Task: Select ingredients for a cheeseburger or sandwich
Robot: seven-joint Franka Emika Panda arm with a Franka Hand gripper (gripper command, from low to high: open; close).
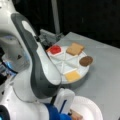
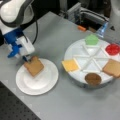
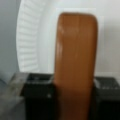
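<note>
My gripper [image 2: 25,59] is shut on a tan-brown toast square [image 2: 34,66] at the left rim of the round white plate [image 2: 40,83]. In the wrist view the toast [image 3: 75,47] stands on edge between my black fingers [image 3: 37,96], over the plate [image 3: 30,37]. Whether it touches the plate I cannot tell. The other ingredients lie in a divided white tray [image 2: 82,53]: green lettuce [image 2: 91,39], red tomato [image 2: 113,49], a second toast [image 2: 112,68], brown patty [image 2: 93,78] and yellow cheese [image 2: 70,65]. No sandwich is in view.
In a front view my arm [image 1: 37,62] hides the tray's left part; the tomato [image 1: 55,49], toast [image 1: 75,48], patty [image 1: 86,60] and cheese [image 1: 72,75] show. Grey table [image 2: 60,100] lies between plate and tray. Dark equipment [image 2: 85,15] stands behind the tray.
</note>
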